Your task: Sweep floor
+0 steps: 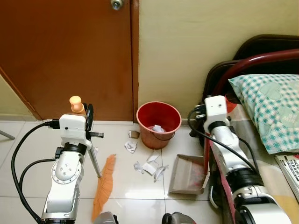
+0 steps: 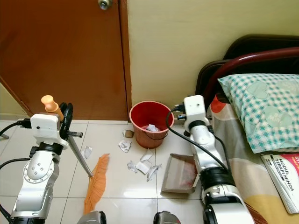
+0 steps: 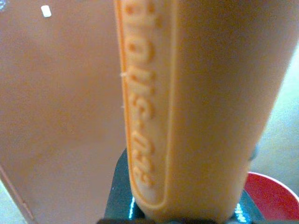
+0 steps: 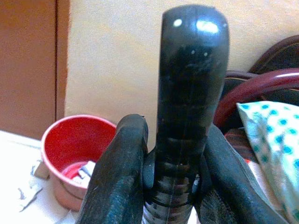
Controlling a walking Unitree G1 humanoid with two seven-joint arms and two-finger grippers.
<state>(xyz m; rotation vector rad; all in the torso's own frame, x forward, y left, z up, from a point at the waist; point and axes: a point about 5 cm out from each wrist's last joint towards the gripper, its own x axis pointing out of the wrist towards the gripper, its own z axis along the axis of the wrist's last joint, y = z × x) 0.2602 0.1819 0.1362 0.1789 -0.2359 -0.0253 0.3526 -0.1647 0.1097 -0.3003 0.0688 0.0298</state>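
Paper scraps (image 1: pixel 148 165) litter white tiles at six o'clock of the red plastic bucket (image 1: pixel 159 123). Left gripper (image 1: pixel 86 116) clamps the orange-bristled broom (image 1: pixel 103 186); right gripper (image 4: pixel 174 154) clamps the black dustpan handle (image 4: pixel 189 93). Embossed handle lettering is unreadable.

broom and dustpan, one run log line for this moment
left claw: shut on broom | right claw: shut on dustpan handle | paper scraps on floor between broom and dustpan | red bucket by wall

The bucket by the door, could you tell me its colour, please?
The bucket is red, clearest in the left eye view.
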